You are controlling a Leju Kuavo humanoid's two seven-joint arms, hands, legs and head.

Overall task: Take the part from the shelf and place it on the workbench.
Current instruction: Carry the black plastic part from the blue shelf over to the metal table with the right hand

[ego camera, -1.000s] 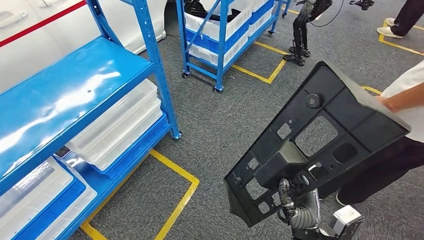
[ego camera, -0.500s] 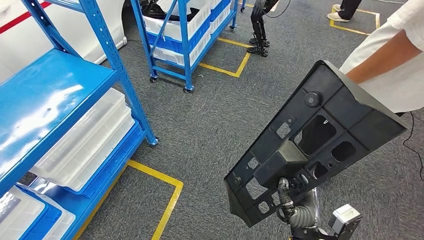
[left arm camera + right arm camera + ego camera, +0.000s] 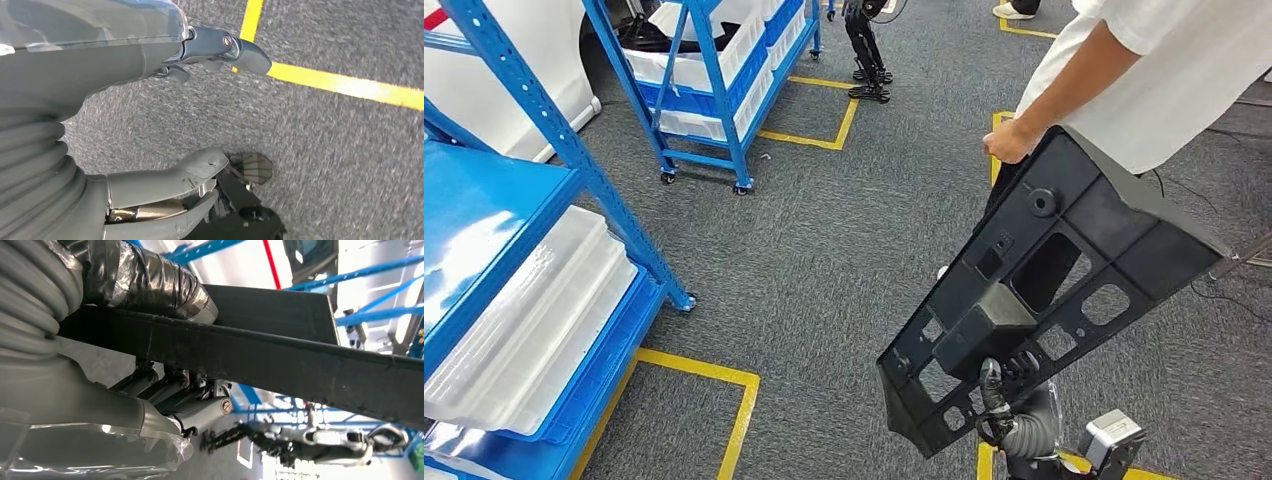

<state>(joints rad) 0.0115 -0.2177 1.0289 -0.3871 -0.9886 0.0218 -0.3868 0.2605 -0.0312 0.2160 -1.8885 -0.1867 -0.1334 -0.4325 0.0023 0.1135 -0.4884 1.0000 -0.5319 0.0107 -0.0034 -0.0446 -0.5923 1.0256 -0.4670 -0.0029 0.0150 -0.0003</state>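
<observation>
Since a second ago the whole scene has slid leftward across the head view, so the camera has turned: the blue shelf (image 3: 554, 140) now sits further left, and the person (image 3: 1164, 70) in a white shirt, earlier only at the right edge, now stands at the far right with an arm reaching down. Relative to the robot, the black part (image 3: 1049, 290) sits where it did, tilted, its near lower corner low and its far edge raised.

The right robot hand (image 3: 1004, 395) grips the part at its near lower edge; in the right wrist view the fingers (image 3: 165, 390) curl under the part's flat rim (image 3: 280, 357) and the thumb presses on its other face. The person's hand (image 3: 1009, 140) hangs beyond the part's far upper-left corner.

The left robot hand (image 3: 200, 105) hangs over the grey carpet, holding nothing, thumb and fingers apart.

White trays (image 3: 524, 320) lie on the shelf's lower level at the left. A second blue rack (image 3: 714, 70) on wheels holding white bins stands far left of centre. Yellow tape lines (image 3: 694, 370) mark the grey carpet floor (image 3: 824, 250).
</observation>
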